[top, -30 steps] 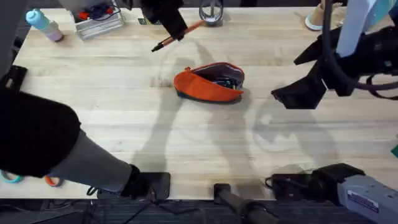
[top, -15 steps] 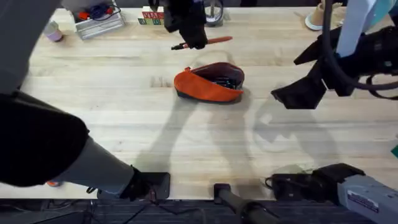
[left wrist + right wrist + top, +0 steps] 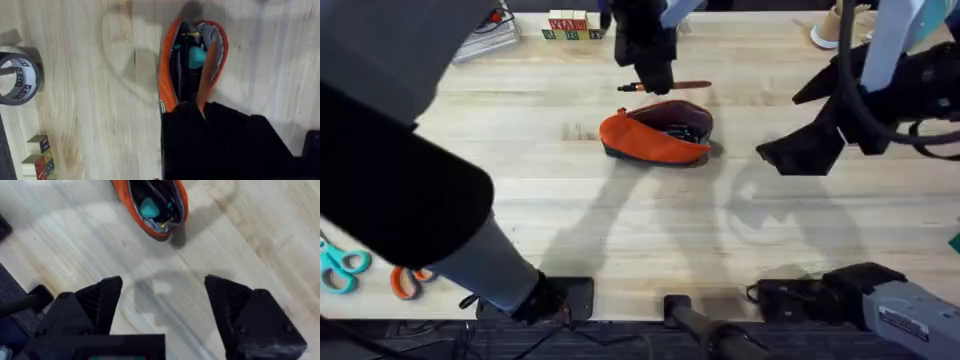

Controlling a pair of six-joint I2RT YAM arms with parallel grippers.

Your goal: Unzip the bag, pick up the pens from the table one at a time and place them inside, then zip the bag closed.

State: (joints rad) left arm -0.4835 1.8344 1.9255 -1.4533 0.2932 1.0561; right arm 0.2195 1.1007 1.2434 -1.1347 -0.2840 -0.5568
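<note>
The bag (image 3: pixel 656 133) lay unzipped on the desk (image 3: pixel 620 240), a little toward 12 o'clock from the desk's centre, mouth gaping upward so a pen could drop in. The left claw (image 3: pixel 655 80) hung just past the bag's 12 o'clock rim, clenched on an orange pen (image 3: pixel 672 86) held roughly level, dark tip toward 9 o'clock; likely carried that way so it could be lowered along the opening. In the left wrist view the pen (image 3: pixel 205 80) ran from the claw straight over the open bag (image 3: pixel 192 60), lined up with the slot, which looked deliberate for insertion. The right claw (image 3: pixel 162 305) hovered well apart from the bag at about 3 o'clock, fingers spread wide and grasping nothing, probably parked clear of the drop or waiting for zipping. The bag in the right wrist view (image 3: pixel 150 205) showed a teal item and dark contents inside; whether those were pens was hard to tell. The left fingertips were masked by the dark claw body, so the exact grip point on the pen was not visible. The zipper pull could not be made out. The left arm's blurred bulk hid much of the desk toward 8 o'clock, with scissors (image 3: pixel 345 270) beside it at the desk's edge.
</note>
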